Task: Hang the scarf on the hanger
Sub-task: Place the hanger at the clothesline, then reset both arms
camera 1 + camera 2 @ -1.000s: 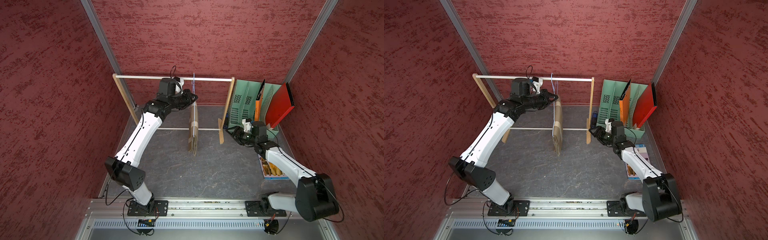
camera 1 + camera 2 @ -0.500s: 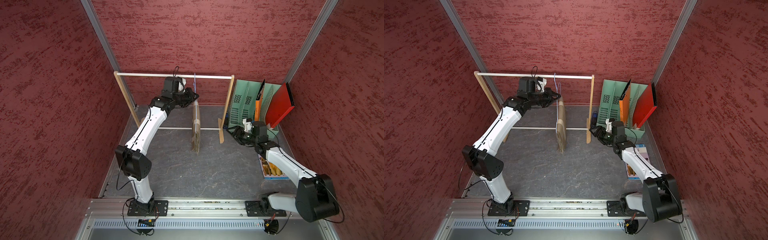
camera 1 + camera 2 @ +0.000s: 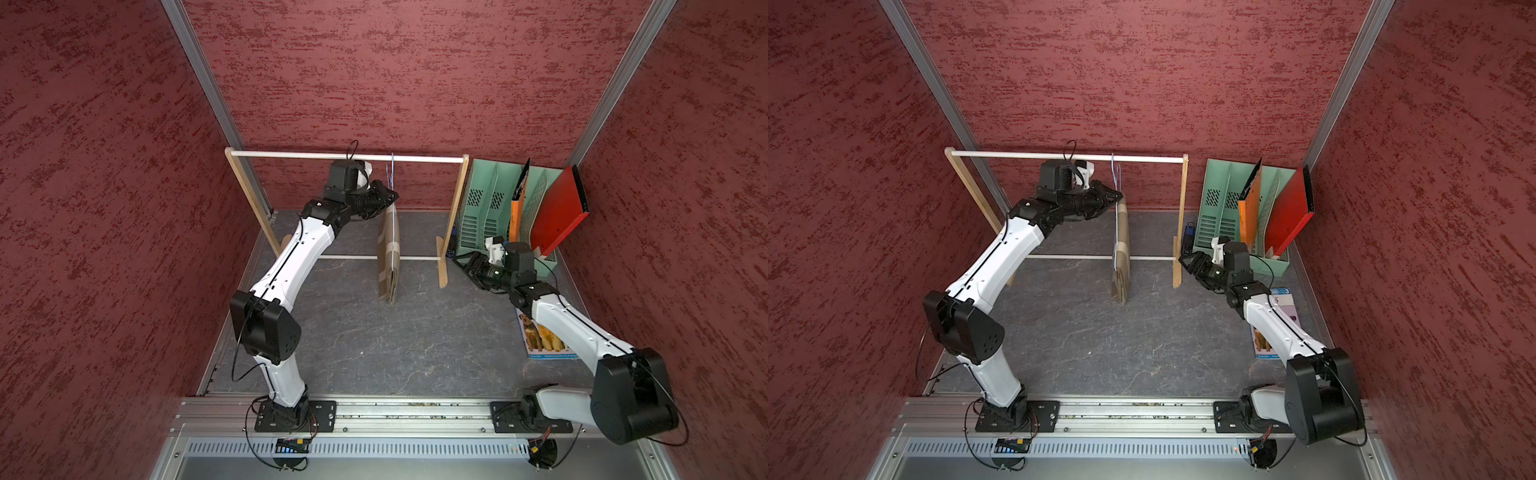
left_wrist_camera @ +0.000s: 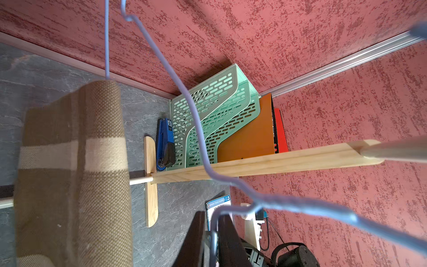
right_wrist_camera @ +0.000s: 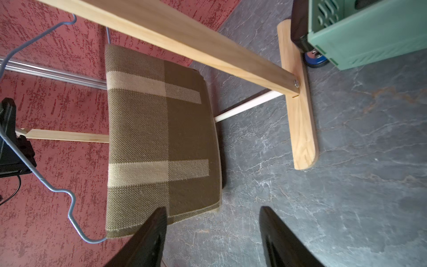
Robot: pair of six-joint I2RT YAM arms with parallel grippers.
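**Release, then back out sideways**

The left gripper point(image 4: 213, 219) has its jaws close together with the hanger point(image 4: 323, 209) wire running between them. Whether they pinch it, I cannot tell. The wire sits right at the jaw tips, under the top rod of the rack point(image 5: 184, 44). The hanger's long axis runs crosswise to that rod, so a clean retreat looks to be toward the rack's left post. The right gripper point(image 5: 212, 212), jaws wide and empty, sits outside the rack's right post, farther off. The scarf point(image 5: 161, 138) hangs folded over the hanger's bottom bar, between the posts: tan-brown weave, cream bands, a darker brown panel.
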